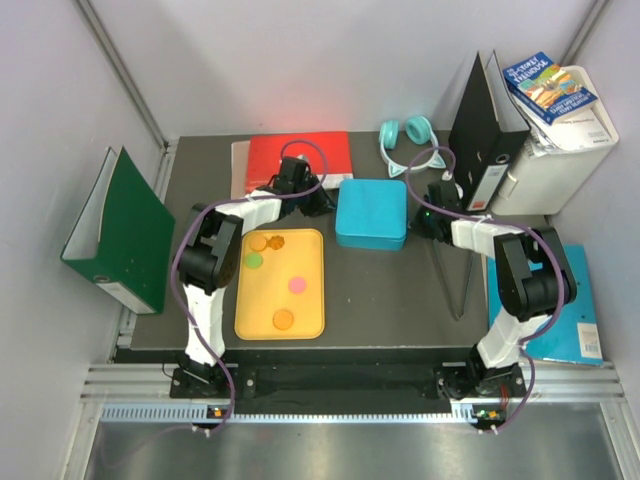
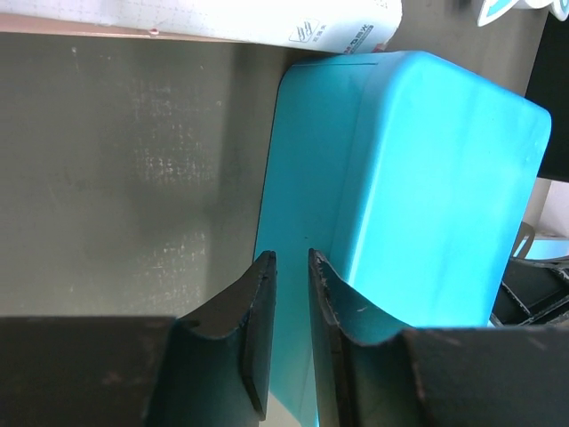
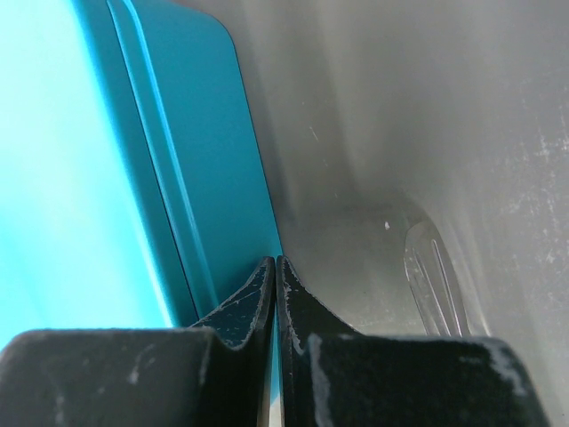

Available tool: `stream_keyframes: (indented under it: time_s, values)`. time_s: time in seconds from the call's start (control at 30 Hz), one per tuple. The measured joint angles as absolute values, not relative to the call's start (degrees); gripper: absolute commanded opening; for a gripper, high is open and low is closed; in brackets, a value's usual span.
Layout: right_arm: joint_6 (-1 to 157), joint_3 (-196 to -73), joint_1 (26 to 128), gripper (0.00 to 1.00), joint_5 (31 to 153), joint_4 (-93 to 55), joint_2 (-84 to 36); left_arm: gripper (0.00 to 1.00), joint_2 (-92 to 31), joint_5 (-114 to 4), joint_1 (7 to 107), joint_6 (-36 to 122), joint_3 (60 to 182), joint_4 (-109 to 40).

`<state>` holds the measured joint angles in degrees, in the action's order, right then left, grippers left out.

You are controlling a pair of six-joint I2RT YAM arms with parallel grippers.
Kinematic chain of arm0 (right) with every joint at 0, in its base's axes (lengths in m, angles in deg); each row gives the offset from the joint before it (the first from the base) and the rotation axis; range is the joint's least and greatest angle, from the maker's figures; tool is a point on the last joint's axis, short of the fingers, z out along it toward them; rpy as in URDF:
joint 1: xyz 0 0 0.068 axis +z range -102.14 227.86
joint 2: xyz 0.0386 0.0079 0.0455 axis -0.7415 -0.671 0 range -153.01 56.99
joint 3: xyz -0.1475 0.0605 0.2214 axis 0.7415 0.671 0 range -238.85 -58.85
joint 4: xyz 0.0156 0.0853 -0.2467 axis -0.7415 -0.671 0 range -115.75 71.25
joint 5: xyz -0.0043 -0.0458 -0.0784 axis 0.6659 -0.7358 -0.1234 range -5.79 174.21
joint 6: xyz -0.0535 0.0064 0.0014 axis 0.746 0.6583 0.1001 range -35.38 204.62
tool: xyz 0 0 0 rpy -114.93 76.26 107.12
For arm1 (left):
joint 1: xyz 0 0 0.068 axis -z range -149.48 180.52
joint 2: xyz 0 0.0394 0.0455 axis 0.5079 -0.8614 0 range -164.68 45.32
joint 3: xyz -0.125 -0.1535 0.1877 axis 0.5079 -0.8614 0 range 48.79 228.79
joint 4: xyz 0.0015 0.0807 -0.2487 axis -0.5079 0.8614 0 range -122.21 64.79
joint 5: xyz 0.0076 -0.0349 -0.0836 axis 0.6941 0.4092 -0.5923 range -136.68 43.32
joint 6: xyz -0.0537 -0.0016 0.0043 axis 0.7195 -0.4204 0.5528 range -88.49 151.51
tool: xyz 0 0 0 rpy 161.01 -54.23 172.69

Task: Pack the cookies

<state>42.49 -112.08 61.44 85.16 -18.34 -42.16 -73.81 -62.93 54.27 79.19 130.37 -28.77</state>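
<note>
Several cookies lie on a yellow tray (image 1: 312,325): two orange ones (image 1: 266,242) at its far end, a green one (image 1: 254,260), a pink one (image 1: 296,284) and an orange one (image 1: 283,319). A closed turquoise box (image 1: 371,212) sits right of the tray's far end. My left gripper (image 1: 322,203) is at the box's left side (image 2: 427,178), its jaws a narrow gap apart (image 2: 292,258) with nothing between them. My right gripper (image 1: 425,218) is shut and empty (image 3: 275,261) against the box's right side (image 3: 89,178).
A red folder (image 1: 300,160) lies behind the left gripper. A green binder (image 1: 120,230) stands at left. Teal headphones (image 1: 408,135), a black binder (image 1: 485,130) and a white box (image 1: 560,160) are at back right. A pair of tongs (image 3: 436,276) lies right of the box.
</note>
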Motion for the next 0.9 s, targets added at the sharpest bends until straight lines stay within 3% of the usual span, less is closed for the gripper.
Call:
stream_keyframes:
  time_s: [0.33,0.67,0.9]
  values:
    - [42.27,-110.79,61.44,0.01,83.52,-19.68,-40.22,0.35,-73.68,-63.06,53.31,79.45,130.21,-28.72]
    - [41.73,-110.55,61.44,0.07,77.51,-24.31,-28.3,0.38,-72.19,-61.45,52.67,80.0,129.03,-28.64]
    - [40.42,-110.7,61.44,0.17,91.69,-13.89,-26.62,0.38,-72.15,-61.16,52.67,80.11,129.03,-28.68]
